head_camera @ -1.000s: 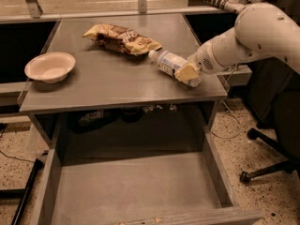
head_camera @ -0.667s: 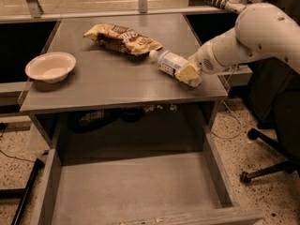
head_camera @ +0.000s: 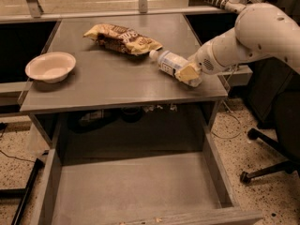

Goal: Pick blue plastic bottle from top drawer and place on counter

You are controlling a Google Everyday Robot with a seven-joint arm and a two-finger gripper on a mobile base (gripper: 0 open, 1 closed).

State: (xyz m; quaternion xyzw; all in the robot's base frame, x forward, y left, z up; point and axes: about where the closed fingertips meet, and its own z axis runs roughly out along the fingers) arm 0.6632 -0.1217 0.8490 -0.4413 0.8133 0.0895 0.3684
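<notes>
**Bottle down on the table, release under way**

The bottle (head_camera: 168, 62) lies on its side on the table (head_camera: 117, 83), toward the 3 o'clock edge. Its white cap points to 10 o'clock and almost touches the bag (head_camera: 123, 38). The gripper (head_camera: 188, 73) sits at the bottle's 4 o'clock end, opening around its base.

The step in hand looks like the set-down. To do it well, finish opening the gripper while the bottle rests fully on the table. Then draw back toward 4 o'clock along the bottle's own line, so it is neither rolled nor pushed into the bag.

The bottle is small and clear, with a pale blue-and-white label. Being round, it may roll. The drawer (head_camera: 131, 191), at 6 o'clock, stands open. The bowl (head_camera: 50, 66) sits well apart at 9 o'clock.
</notes>
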